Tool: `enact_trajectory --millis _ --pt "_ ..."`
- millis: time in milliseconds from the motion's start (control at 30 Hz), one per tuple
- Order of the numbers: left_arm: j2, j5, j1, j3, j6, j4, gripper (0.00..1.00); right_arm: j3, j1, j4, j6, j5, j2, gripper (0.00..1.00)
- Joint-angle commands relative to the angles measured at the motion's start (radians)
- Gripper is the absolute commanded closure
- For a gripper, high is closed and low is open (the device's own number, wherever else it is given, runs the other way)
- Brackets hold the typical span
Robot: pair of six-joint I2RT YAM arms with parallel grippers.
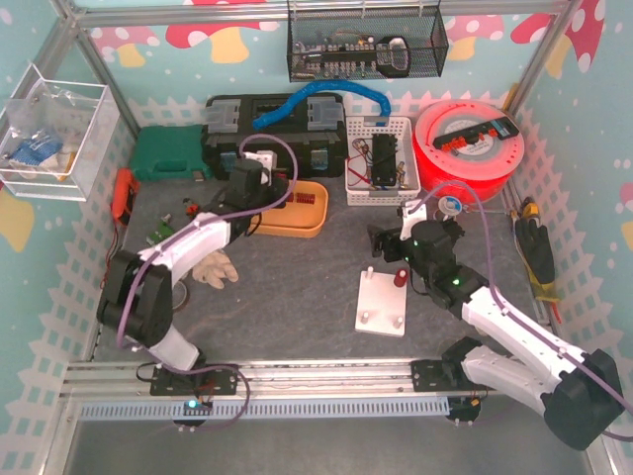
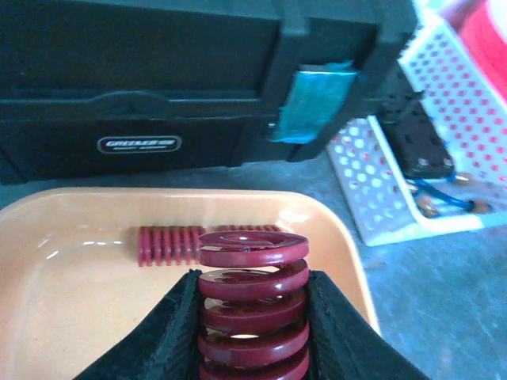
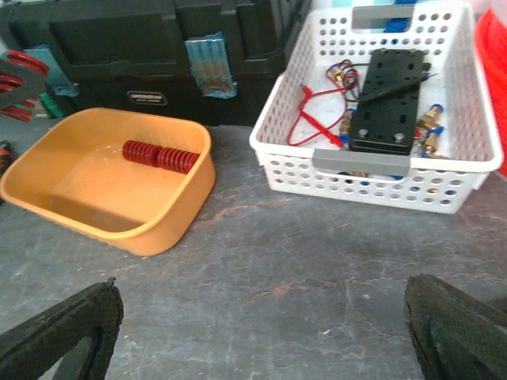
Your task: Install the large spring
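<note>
The left jaws are clenched on the large spring (image 2: 253,285), pinching its red coils from both sides and holding it upright over the orange tray (image 2: 79,317), toward the back of the counter (image 1: 297,297). Two spare springs (image 2: 166,245) lie just beyond it on the tray floor. The right jaws are released and spread wide, hovering above the counter just beyond the white peg plate (image 1: 381,307), which already carries a small red piece (image 1: 401,277) on its far right corner. The likeliest trouble is the hold itself: the pads press on rounded coils, so the spring could roll, tilt or squirt out if the arm swings fast, and a tilted spring would probably jam on a peg rather than slide down over it. How high its lower end sits is hidden (so is its clearance over the tray's rim), and a low sideways exit might clip that rim and drag the tray. The black toolbox (image 2: 158,79) close behind and the white perforated basket (image 3: 372,182) to the right leave little room farther back. The open lane runs nearer and rightward across bare counter toward the plate, where the right arm crowds the far side.
</note>
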Motion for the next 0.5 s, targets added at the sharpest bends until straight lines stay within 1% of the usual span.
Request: enact_trajectory --millis 0,133,233,333,467 --pt "-0.139 0.095 -0.046 -0.142 0.104 0.218 0.91 0.043 -0.001 -0.040 0.005 -0.082 0.003 0.04" --pt "-0.256 0.109 -0.126 -0.316 0.197 0.428 0.93 0.055 -0.002 -0.049 0.037 -0.139 0.011 0.04" --pt "-0.326 0.106 -0.190 -0.450 0.261 0.573 0.94 0.070 -0.002 -0.045 0.054 -0.218 0.027 0.06" --pt "-0.387 0.051 -0.272 -0.591 0.351 0.742 0.95 0.080 -0.001 -0.014 0.053 -0.348 0.045 0.08" --pt "-0.450 0.010 -0.352 -0.770 0.461 0.981 0.96 0.081 0.002 0.025 0.069 -0.514 0.071 0.12"
